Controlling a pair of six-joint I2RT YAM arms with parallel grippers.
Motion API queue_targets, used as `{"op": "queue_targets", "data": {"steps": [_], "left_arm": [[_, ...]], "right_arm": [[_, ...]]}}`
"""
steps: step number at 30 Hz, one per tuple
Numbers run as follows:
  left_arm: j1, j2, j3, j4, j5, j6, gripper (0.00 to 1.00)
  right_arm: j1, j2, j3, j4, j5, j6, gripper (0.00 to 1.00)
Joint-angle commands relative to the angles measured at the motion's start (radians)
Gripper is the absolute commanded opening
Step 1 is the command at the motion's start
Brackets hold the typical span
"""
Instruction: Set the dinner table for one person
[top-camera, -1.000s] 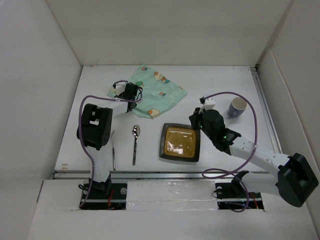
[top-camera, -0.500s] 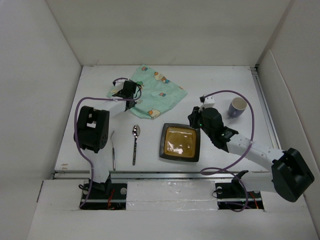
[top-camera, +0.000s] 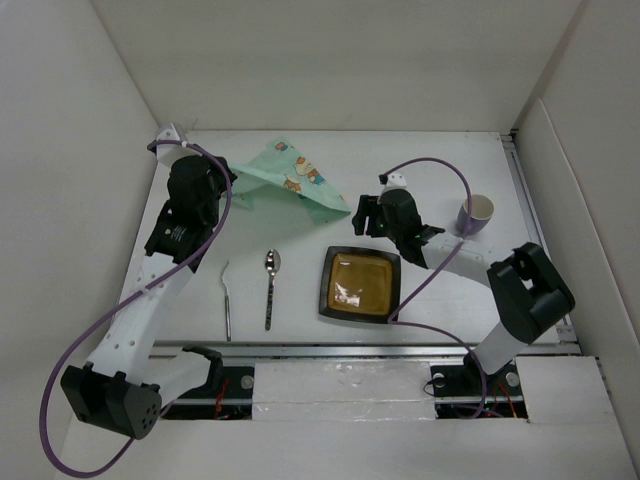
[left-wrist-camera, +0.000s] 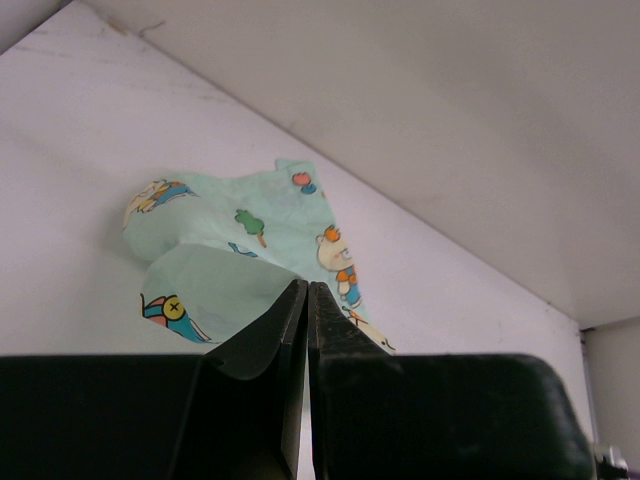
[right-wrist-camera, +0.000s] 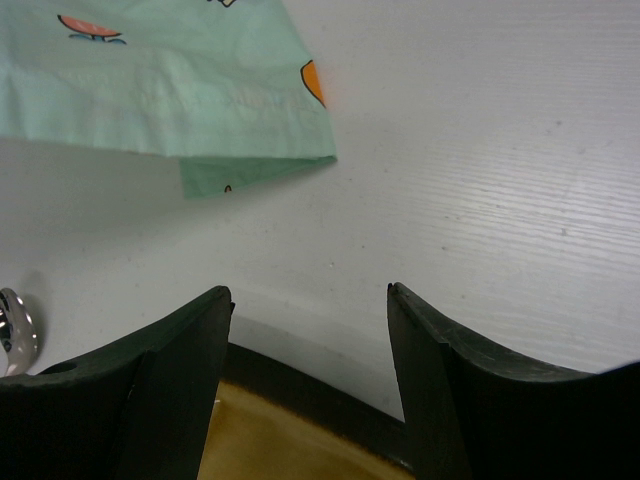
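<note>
The dinner table (top-camera: 440, 160) is a plain white top. On it lies a mint-green cartoon-printed cloth (top-camera: 292, 180), bunched and folded at the back left. My left gripper (top-camera: 232, 186) is shut on the cloth's left edge. In the left wrist view the closed tips (left-wrist-camera: 307, 286) pinch a fold of the cloth (left-wrist-camera: 250, 230). A dark square plate (top-camera: 360, 283) with an amber centre sits in the middle. My right gripper (top-camera: 362, 215) hangs open over its far rim. Nothing is between the fingers (right-wrist-camera: 310, 295), and the plate rim (right-wrist-camera: 300, 385) shows below them.
A metal spoon (top-camera: 271, 288) and a fork (top-camera: 227, 300) lie left of the plate. At the right stands a purple cup (top-camera: 476, 213). White walls enclose the table on three sides. The cloth's near corner (right-wrist-camera: 250, 170) lies just beyond the right gripper.
The left gripper shut on the cloth and the arm swung out to the far left, dragging the cloth into a narrower fold. The right gripper opened and moved back past the plate's far rim.
</note>
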Motion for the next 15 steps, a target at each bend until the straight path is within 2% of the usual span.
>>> {"op": "queue_targets", "data": {"steps": [1, 6, 8, 12, 15], "left_arm": [[0.004, -0.058, -0.08, -0.066, -0.024, 0.009, 0.0], [0.004, -0.14, -0.132, -0.071, -0.022, 0.014, 0.0], [0.004, -0.167, -0.154, -0.059, -0.004, 0.014, 0.0], [0.004, -0.178, -0.123, -0.047, -0.008, 0.014, 0.0], [0.004, -0.186, -0.103, 0.007, 0.008, -0.009, 0.0]], "right_arm": [[-0.004, 0.092, 0.071, 0.062, -0.095, 0.025, 0.69], [0.007, 0.236, 0.142, 0.082, -0.17, 0.03, 0.7], [0.007, 0.267, 0.167, 0.102, -0.17, 0.041, 0.71], [0.007, 0.324, 0.245, 0.027, -0.088, 0.056, 0.72], [-0.007, 0.367, 0.294, 0.026, -0.118, 0.097, 0.72]]}}
